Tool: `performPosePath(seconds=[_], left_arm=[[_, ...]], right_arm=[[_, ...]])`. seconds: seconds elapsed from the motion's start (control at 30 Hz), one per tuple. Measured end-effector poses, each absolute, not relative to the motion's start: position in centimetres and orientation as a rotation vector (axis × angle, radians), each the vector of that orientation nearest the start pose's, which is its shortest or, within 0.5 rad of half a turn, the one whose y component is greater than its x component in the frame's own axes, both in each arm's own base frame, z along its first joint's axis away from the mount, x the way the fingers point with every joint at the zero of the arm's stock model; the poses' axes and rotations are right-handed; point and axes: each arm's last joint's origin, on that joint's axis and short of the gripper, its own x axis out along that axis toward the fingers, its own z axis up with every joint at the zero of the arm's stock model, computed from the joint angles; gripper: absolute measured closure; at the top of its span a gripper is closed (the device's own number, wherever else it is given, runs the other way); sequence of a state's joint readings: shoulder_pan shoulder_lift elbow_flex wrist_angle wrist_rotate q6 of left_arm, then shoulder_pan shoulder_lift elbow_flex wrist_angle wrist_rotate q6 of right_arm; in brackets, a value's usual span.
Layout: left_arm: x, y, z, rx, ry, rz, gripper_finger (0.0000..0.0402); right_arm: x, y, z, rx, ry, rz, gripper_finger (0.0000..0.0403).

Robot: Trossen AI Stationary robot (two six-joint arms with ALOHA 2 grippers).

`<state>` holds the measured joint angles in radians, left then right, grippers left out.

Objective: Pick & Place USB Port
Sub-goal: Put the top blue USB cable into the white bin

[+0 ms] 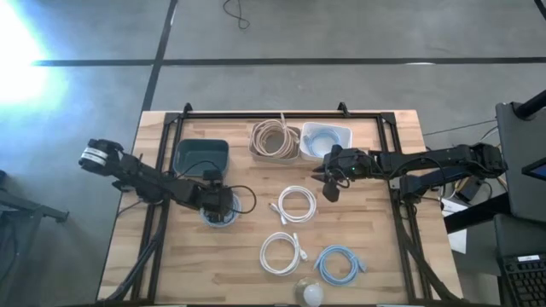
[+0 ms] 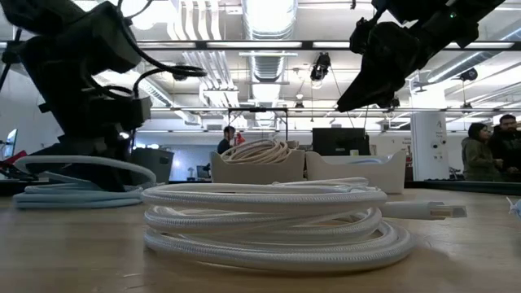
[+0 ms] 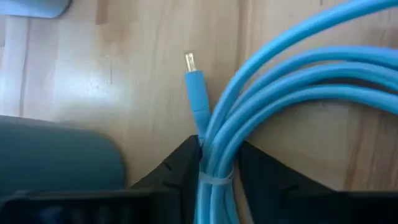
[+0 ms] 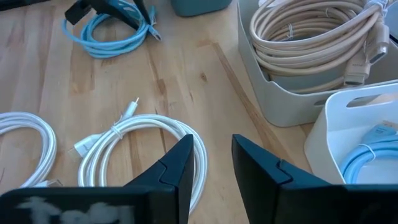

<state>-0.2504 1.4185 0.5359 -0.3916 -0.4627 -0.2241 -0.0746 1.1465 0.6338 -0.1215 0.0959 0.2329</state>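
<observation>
A light blue coiled USB cable (image 1: 227, 211) lies on the table in front of the dark teal bin (image 1: 201, 155). My left gripper (image 1: 218, 203) is down on this coil and shut on it; in the left wrist view the bundle (image 3: 298, 81) runs between the fingers and its plug (image 3: 190, 63) points away over the wood. My right gripper (image 1: 331, 184) hangs open, raised above the table near the white bin (image 1: 327, 139), over the edge of a white coil (image 4: 140, 146). My left gripper holds the blue coil at its tied section (image 3: 210, 179), where a thin tie binds several strands. The strands are pinched between the two fingers (image 3: 184, 167), which come from above and straddle the bundle. The coil (image 2: 77, 194) still lies flat on the table.
A bin of beige cable (image 1: 273, 141) stands beside the white bin, which holds another blue cable (image 4: 367, 163). Two white coils (image 1: 296, 203) (image 1: 281, 252), a second blue coil (image 1: 339, 264) and a pale round object (image 1: 311, 294) lie toward the near edge. People stand in the room beyond.
</observation>
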Motion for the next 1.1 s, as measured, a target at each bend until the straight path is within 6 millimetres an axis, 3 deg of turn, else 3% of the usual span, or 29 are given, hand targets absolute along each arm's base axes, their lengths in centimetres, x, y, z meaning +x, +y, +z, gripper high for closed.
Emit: performPosePath(seconds=[0.17,0.43,0.53,0.8,0.97,1.1], left_arm=[[20.2,-3.8,11.5,0.210,1.113,0.333,0.0377],[22.7,-4.2,14.2,0.307,1.027,0.367,0.0374],[24.8,-4.6,17.1,0.378,0.909,0.401,0.0375],[27.6,-4.6,23.1,0.681,0.756,0.656,0.0374],[28.2,-4.5,24.7,0.813,0.710,0.809,0.0373],[28.5,-4.6,25.1,0.825,0.683,0.817,0.0373]], right_arm=[[23.1,-2.0,21.9,0.213,0.613,-0.236,0.0303],[23.1,-2.0,21.9,0.210,0.613,-0.236,0.0294],[23.1,-2.0,21.9,0.211,0.611,-0.235,0.0294],[23.6,-2.0,22.6,0.331,0.513,-0.226,0.0289],[24.3,-1.8,23.7,0.378,0.388,-0.140,0.0282],[25.3,-1.5,24.0,0.356,0.306,-0.078,0.0277]])
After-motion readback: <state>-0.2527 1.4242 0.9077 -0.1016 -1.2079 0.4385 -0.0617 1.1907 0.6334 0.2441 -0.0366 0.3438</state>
